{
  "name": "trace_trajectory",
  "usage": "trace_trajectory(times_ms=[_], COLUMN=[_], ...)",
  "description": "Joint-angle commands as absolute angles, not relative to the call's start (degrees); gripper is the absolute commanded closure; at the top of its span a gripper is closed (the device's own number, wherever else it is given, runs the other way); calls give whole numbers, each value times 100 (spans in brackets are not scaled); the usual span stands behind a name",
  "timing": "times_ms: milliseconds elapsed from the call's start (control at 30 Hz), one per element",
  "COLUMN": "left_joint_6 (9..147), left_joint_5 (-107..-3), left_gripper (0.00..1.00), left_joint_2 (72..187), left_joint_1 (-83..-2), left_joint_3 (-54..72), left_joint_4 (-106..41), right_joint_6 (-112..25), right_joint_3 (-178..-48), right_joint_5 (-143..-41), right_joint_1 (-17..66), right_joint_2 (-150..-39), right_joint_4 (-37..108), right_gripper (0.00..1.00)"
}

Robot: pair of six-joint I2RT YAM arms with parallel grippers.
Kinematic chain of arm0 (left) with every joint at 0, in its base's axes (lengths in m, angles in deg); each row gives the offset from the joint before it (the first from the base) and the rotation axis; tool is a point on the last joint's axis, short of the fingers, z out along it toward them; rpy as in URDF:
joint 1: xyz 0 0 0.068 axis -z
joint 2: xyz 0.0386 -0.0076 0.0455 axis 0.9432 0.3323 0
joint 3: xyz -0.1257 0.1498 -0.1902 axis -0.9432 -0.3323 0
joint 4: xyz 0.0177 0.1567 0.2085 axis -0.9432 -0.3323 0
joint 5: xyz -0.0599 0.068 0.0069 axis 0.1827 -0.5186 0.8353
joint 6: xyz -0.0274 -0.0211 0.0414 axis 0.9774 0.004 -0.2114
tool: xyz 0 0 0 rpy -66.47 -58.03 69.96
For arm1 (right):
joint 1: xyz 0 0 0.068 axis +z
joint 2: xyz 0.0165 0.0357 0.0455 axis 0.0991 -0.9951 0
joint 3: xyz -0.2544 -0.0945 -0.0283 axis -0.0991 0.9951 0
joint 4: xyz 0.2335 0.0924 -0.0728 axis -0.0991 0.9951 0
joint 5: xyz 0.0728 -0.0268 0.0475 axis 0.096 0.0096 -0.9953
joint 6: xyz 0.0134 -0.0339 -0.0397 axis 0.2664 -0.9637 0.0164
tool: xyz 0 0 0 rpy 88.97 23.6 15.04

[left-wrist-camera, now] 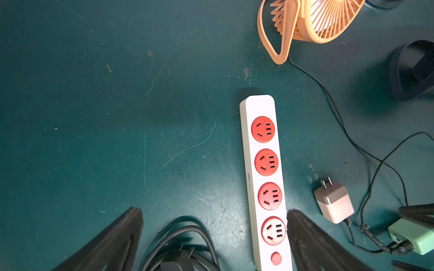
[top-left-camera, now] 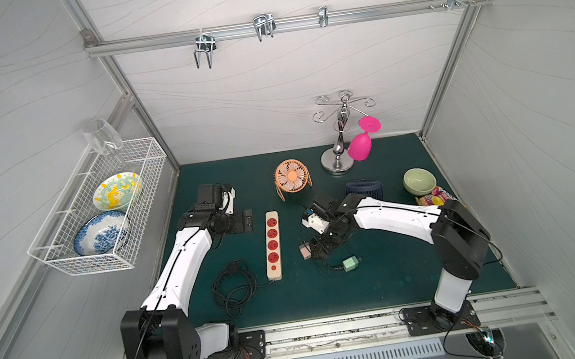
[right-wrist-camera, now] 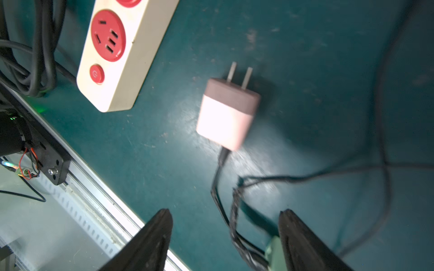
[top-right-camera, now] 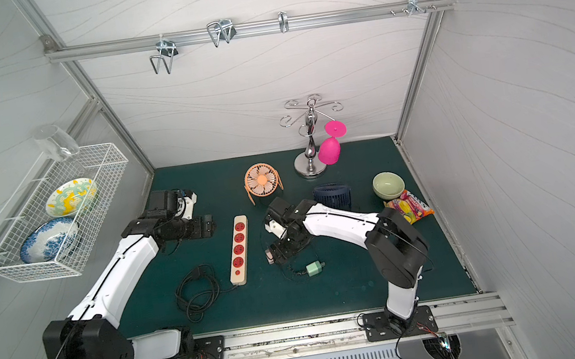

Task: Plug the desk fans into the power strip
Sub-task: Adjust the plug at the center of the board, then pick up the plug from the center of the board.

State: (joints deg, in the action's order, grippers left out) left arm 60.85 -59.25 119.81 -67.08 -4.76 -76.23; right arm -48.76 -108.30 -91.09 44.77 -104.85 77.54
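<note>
The orange desk fan [top-left-camera: 292, 178] [top-right-camera: 261, 182] [left-wrist-camera: 314, 21] stands at the back of the green mat, and its thin black cord trails toward two plugs. The cream power strip [top-left-camera: 273, 244] [top-right-camera: 238, 249] [left-wrist-camera: 265, 176] [right-wrist-camera: 122, 54] lies lengthwise mid-mat with its red sockets facing up. A pink plug [top-left-camera: 305, 251] [left-wrist-camera: 333, 201] [right-wrist-camera: 227, 115] rests on the mat to its right, prongs toward the back. A green plug [top-left-camera: 350, 264] [left-wrist-camera: 408, 237] lies beyond it. My right gripper [top-left-camera: 319, 248] [right-wrist-camera: 225, 223] is open just behind the pink plug, with cords and the green plug's edge showing between its fingers. My left gripper [top-left-camera: 240, 221] [left-wrist-camera: 216, 225] hangs wide open and empty, left of the strip.
The strip's coiled black cord [top-left-camera: 234, 287] lies front left. A dark blue fan [top-left-camera: 364, 187], a green bowl [top-left-camera: 419, 181] and a snack bag [top-left-camera: 435, 198] sit to the right. A chrome glass stand [top-left-camera: 337, 166] with a pink glass [top-left-camera: 361, 146] is at the back. A wire basket [top-left-camera: 61, 251] of plates hangs on the left wall.
</note>
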Motion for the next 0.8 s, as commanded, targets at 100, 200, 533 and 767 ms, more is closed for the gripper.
trace_trajectory(times_ms=[100,200,533,767], left_joint_6=[6120,6121,6129,6134], left_joint_5=[-5747,-5775,-5652,-5631], left_gripper=[0,0,0,0], left_joint_2=[11913,11904,11825,11796], left_joint_1=[-6747,-6796,-6812,-6810], left_joint_3=[-405,-321,-454,-404], left_joint_4=[-7538,-7650,-7545,-7616], right_joint_6=[-5049,-5509,-8073,-8995], right_joint_3=[-10213,-10215,-9918,-9815], right_joint_5=[-8726,-8668,-8525,-8163], right_joint_1=[4223,4233,4474,4520], right_joint_2=[-9628,-9465,-8675,-9164], right_joint_4=[8398,8836,8608,9174], right_gripper=[22,20,15,18])
